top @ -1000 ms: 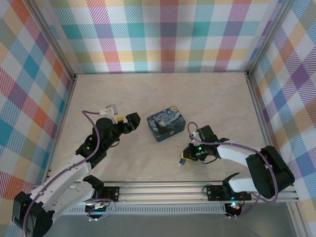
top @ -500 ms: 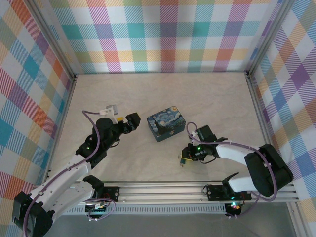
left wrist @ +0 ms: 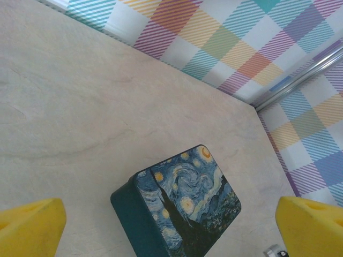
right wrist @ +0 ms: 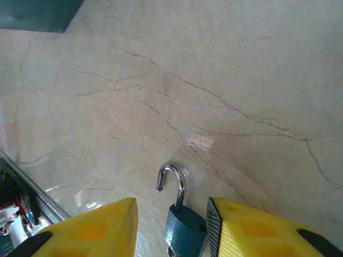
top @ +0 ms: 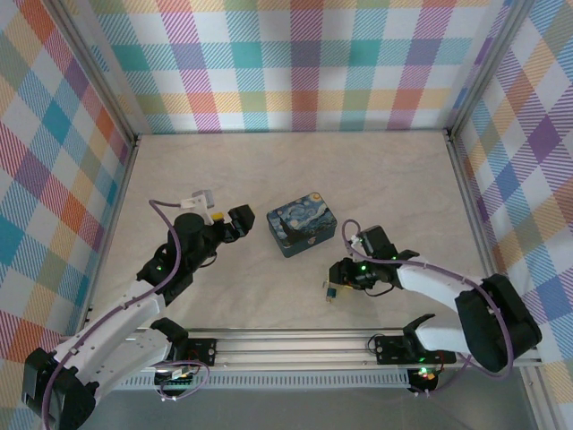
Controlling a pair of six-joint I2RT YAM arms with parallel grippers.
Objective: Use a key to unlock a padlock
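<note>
Padlock (right wrist: 185, 231) at table's (top: 403, 179) 5 o'clock, between jaws of right gripper (right wrist: 171, 206): part-open, one side touching, clamp can't tell. Shackle (right wrist: 172, 179) looks sprung, so hold body steady, don't knock it shut. Tin (top: 302, 228) at its 11; left gripper (top: 240, 220) at tin's 9, wide open, empty.

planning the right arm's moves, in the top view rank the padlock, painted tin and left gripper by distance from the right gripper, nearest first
1. padlock, at the fingers of the right gripper
2. painted tin, up and left, mid-table
3. left gripper, left of the tin
</note>
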